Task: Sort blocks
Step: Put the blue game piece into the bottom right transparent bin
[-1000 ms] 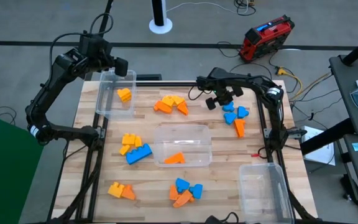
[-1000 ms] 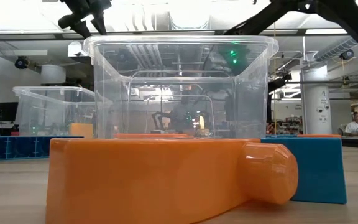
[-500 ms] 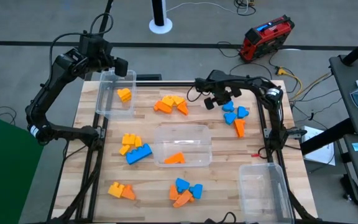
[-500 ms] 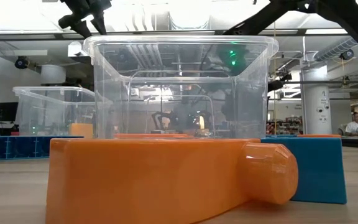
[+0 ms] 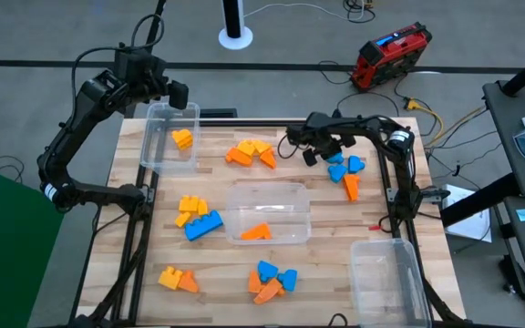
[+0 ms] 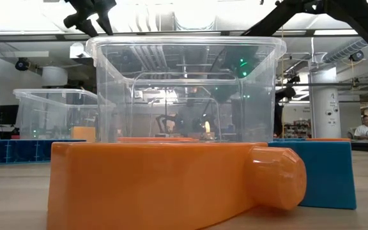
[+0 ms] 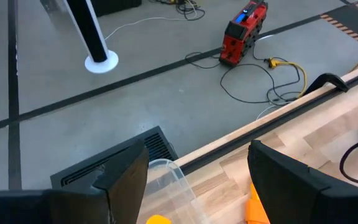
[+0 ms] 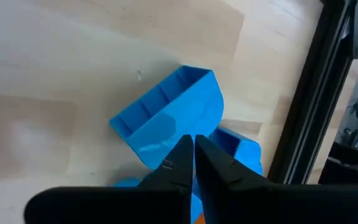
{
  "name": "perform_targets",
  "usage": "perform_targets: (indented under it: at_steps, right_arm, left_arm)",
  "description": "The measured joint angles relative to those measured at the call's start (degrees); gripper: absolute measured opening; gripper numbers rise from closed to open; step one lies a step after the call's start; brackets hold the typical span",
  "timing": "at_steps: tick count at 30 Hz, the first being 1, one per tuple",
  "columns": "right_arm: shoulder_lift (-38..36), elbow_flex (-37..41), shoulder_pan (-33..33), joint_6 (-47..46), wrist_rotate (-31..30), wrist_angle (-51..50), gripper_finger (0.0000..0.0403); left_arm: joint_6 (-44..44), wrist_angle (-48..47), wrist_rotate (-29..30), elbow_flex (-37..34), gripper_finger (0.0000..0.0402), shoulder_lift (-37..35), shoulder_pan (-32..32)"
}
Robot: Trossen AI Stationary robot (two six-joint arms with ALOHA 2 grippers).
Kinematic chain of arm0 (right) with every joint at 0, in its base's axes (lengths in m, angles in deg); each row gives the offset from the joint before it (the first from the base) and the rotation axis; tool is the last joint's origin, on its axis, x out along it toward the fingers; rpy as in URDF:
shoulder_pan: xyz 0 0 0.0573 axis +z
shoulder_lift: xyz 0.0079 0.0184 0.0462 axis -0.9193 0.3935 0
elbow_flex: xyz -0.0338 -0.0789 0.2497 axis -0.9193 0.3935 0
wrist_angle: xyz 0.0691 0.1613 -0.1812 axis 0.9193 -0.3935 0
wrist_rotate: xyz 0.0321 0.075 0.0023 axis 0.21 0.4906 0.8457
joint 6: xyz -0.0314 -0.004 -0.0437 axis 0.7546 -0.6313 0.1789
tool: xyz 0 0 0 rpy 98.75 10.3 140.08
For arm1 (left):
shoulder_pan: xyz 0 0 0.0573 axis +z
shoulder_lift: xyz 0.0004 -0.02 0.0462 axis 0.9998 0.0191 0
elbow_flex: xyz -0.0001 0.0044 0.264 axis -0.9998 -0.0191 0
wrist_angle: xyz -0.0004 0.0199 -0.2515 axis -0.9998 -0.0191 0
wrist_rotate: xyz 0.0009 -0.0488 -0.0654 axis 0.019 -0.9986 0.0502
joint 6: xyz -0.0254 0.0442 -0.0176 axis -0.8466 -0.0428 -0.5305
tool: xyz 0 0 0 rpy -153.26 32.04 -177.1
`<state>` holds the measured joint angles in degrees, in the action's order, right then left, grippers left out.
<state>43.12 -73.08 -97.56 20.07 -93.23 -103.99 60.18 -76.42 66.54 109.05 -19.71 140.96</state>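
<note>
The right gripper (image 5: 310, 153) hangs over the wooden table (image 5: 217, 187) at about two o'clock from the table's middle, just beside a small heap of blue blocks (image 5: 344, 165). In the right wrist view its fingers (image 8: 180, 163) are pressed together with nothing between them, their tips over a hollow blue block (image 8: 169, 117) lying on its side on the wood.

The left gripper (image 5: 177, 94) waits high at about eleven o'clock, above the far end of a clear bin (image 5: 170, 137) that holds one yellow block (image 5: 182, 138). From the left wrist view its fingers (image 7: 127, 177) stand well apart and hold nothing, with the bin's corner below.

The other blocks lie in loose clusters:
- an orange-and-yellow cluster (image 5: 251, 152) at twelve o'clock, between the two grippers
- an orange wedge (image 5: 351, 187) at the near end of the blue heap
- yellow pieces and a long blue brick (image 5: 202, 225) at nine o'clock
- a yellow-and-orange pair (image 5: 178, 280) at seven o'clock
- a blue-and-orange cluster (image 5: 271, 280) at six o'clock

A second clear bin (image 5: 269, 211) sits at the centre with one orange block (image 5: 256, 231) inside — a third clear bin (image 5: 386, 278) stands at the five o'clock corner.
</note>
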Motion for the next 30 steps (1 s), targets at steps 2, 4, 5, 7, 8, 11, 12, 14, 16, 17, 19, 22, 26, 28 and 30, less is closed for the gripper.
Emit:
perform_targets:
  at_steps: [2, 4, 5, 7, 8, 11, 12, 14, 16, 17, 19, 22, 26, 28, 30]
  right_arm:
    - [-0.02, 0.64, 0.01, 0.16, -0.13, 1.51, 0.0009]
    - [-0.02, 0.73, 0.02, -0.07, -0.61, 1.96, 0.0009]
    - [-0.02, 0.73, 0.02, -0.04, -0.79, 1.96, 0.0009]
    - [-0.04, 0.73, 0.00, -0.04, -0.82, 2.09, 0.0009]
    - [-0.04, 0.73, 0.00, -0.04, -0.81, 2.10, 0.0009]
    - [-0.04, 0.73, 0.00, -0.04, -0.78, 2.09, 0.0009]
    - [-0.04, 0.73, 0.00, -0.05, -0.76, 2.09, 0.0009]
    - [-0.04, 0.73, 0.00, -0.09, -0.72, 2.09, 0.0009]
    - [-0.04, 0.73, 0.00, -0.09, -0.72, 2.07, 0.0009]
    - [-0.04, 0.73, 0.00, -0.04, -0.58, 2.07, 0.0009]
    - [-0.04, 0.73, 0.11, 0.99, -0.34, 1.79, 0.0009]
    - [-0.34, 0.72, 0.13, 1.28, -0.37, 0.83, 0.0009]
    - [-2.06, -0.14, 0.26, 1.10, -1.25, 0.38, 0.0009]
    - [-2.70, -0.96, 0.24, 0.91, -0.99, -0.66, 0.0009]
    - [-3.48, -2.25, 0.24, 0.59, 1.02, -1.28, 0.0009]
  left_arm:
    - [0.00, 0.01, 0.00, 0.00, 0.0250, -0.02, 0.00]
    - [0.00, 0.00, 0.00, 0.00, 0.0250, -0.01, 0.00]
    - [0.01, 0.00, 0.00, 0.00, 0.0250, 0.00, 0.00]
    - [0.25, 0.00, 0.00, 0.00, 0.0250, -0.02, 0.00]
    - [0.45, 0.00, 0.00, 0.00, 0.0250, -0.02, 0.00]
    - [1.01, 0.00, -0.01, 0.00, 0.0250, -0.01, 0.00]
    - [1.07, 0.00, -0.01, 0.00, 0.0250, 0.00, 0.00]
    - [1.09, 0.00, -0.02, 0.00, 0.0250, 0.00, 0.00]
    - [1.09, 0.00, -0.02, 0.00, 0.0250, 0.00, 0.00]
    - [1.11, 0.00, -0.02, 0.00, 0.0250, 0.00, 0.00]
    - [1.33, 0.00, -0.01, 0.00, 0.0250, 0.00, 0.00]
    - [1.34, 0.02, -0.02, 0.00, 0.0250, 0.00, 0.00]
    - [1.33, 0.00, -0.02, 0.00, 0.0250, 0.00, 0.00]
    - [1.34, 0.00, -0.02, 0.00, 0.0250, 0.00, 0.02]
    - [1.33, 0.02, -0.02, 0.00, 0.0250, 0.00, 0.00]
